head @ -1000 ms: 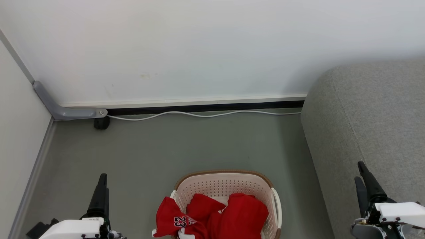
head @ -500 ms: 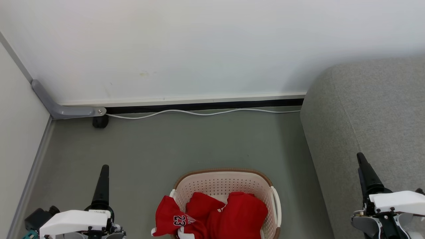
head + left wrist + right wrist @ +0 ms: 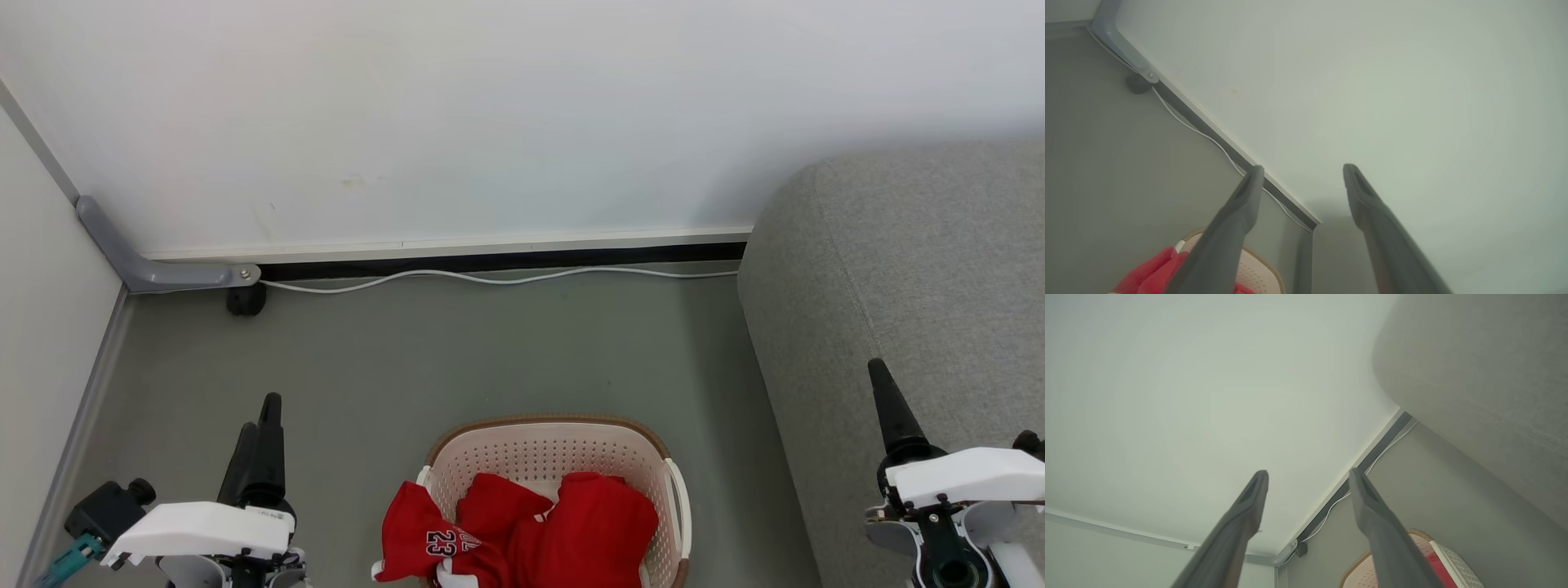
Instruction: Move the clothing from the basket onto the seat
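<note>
Red clothing (image 3: 571,531) lies in basket (image 3: 547,426) at 6 o'clock; your left gripper (image 3: 261,412) and right gripper (image 3: 882,376) have edged toward 12, fingers spread, empty; pick pending.

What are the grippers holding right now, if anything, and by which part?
Nothing is held. The left gripper and the right gripper are both open and empty; the red clothing lies in the basket.

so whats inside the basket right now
Red clothing lies bunched in the basket, a piece marked 23 hanging over its left rim. The far perforated wall is bare. Its floor is covered by the fabric, so anything underneath cannot be seen.
</note>
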